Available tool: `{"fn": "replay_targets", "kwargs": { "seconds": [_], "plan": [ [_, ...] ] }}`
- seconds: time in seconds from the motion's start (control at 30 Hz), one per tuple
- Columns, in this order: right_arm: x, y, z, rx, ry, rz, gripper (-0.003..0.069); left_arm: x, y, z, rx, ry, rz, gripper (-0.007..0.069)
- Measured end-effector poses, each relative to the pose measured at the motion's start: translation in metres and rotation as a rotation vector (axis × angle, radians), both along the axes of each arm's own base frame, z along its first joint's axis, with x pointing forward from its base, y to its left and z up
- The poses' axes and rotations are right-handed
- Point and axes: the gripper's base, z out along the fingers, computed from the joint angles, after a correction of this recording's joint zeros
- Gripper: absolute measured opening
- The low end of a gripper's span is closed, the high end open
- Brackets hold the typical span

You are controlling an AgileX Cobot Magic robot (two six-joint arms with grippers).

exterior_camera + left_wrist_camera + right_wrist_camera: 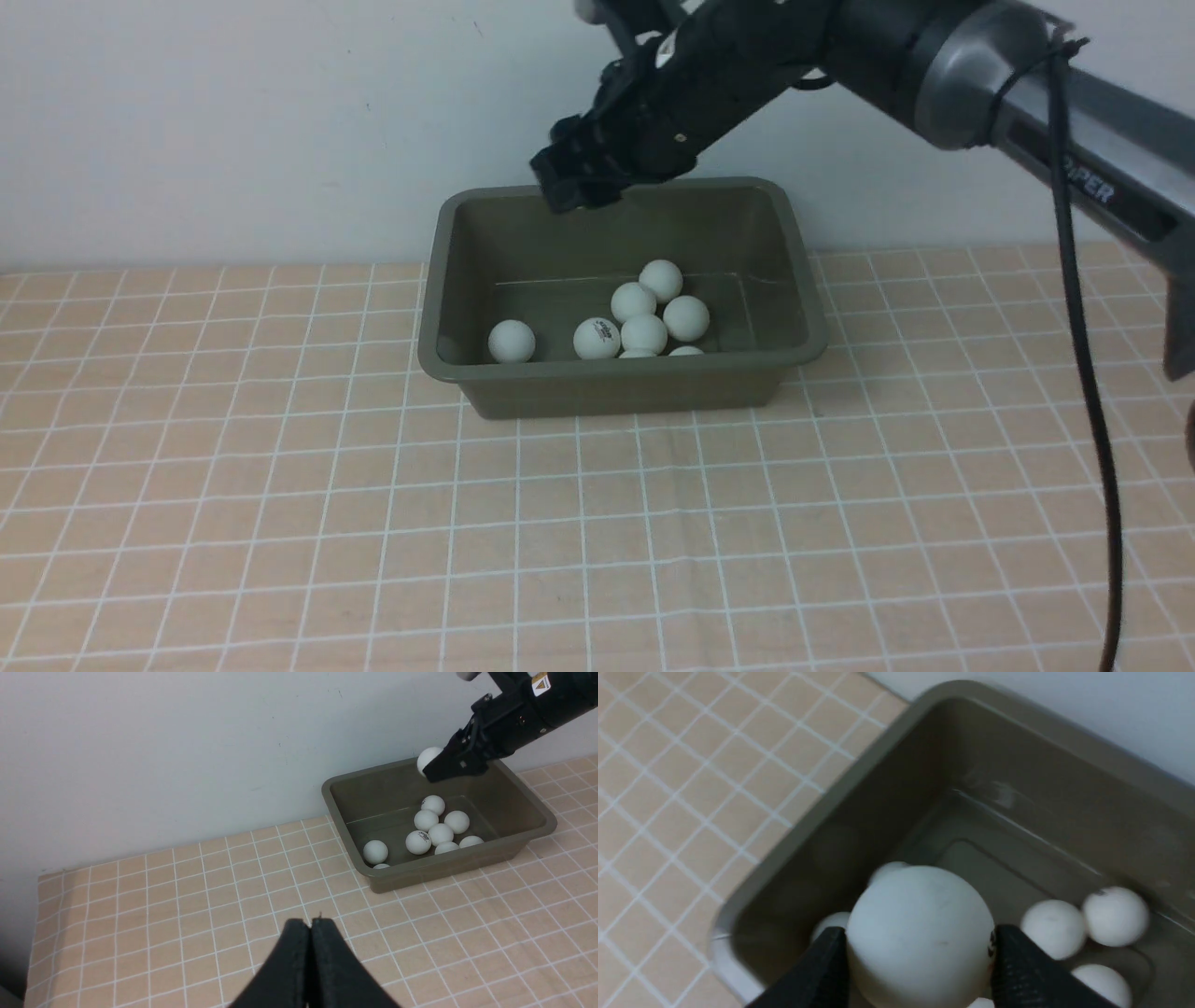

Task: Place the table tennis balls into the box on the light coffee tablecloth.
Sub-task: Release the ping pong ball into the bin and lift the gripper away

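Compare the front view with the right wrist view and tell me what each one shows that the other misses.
Only the front view shows the whole box standing on the light coffee tablecloth, with the right arm reaching in over its far rim; there the right gripper hides whatever it carries.

Only the right wrist view shows the held ball, a white table tennis ball clamped between the gripper's black fingers above the box interior.

Both show the dark olive box, loose white balls lying on its floor, and the checked cloth beside it.
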Motion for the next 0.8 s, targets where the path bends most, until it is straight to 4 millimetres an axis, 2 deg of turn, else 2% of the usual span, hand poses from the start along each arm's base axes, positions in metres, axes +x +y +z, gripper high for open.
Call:
{"fn": "replay_targets", "kwargs": {
  "seconds": [0.13, 0.17, 0.2, 0.4, 0.5, 0.8],
  "plan": [
    [0.022, -0.021, -0.035, -0.028, 0.085, -0.063, 0.0363, 0.000, 0.000, 0.000, 0.001, 0.000, 0.000, -0.0069],
    [0.023, -0.022, -0.037, -0.032, 0.091, -0.064, 0.0363, 0.000, 0.000, 0.000, 0.001, 0.000, 0.000, -0.0069],
    [0.028, -0.026, -0.053, -0.034, 0.145, -0.075, 0.0363, 0.000, 0.000, 0.000, 0.001, 0.000, 0.000, -0.0069],
    [0.032, -0.025, -0.093, -0.062, 0.257, -0.072, 0.0363, 0.000, 0.000, 0.000, 0.000, 0.000, 0.000, -0.0069],
    [0.034, -0.025, -0.103, -0.070, 0.276, -0.072, 0.0374, 0.000, 0.000, 0.000, 0.000, 0.000, 0.000, -0.0069],
    [0.033, -0.025, -0.105, -0.075, 0.292, -0.069, 0.0451, 0.000, 0.000, 0.000, 0.000, 0.000, 0.000, -0.0069]
  ]
}}
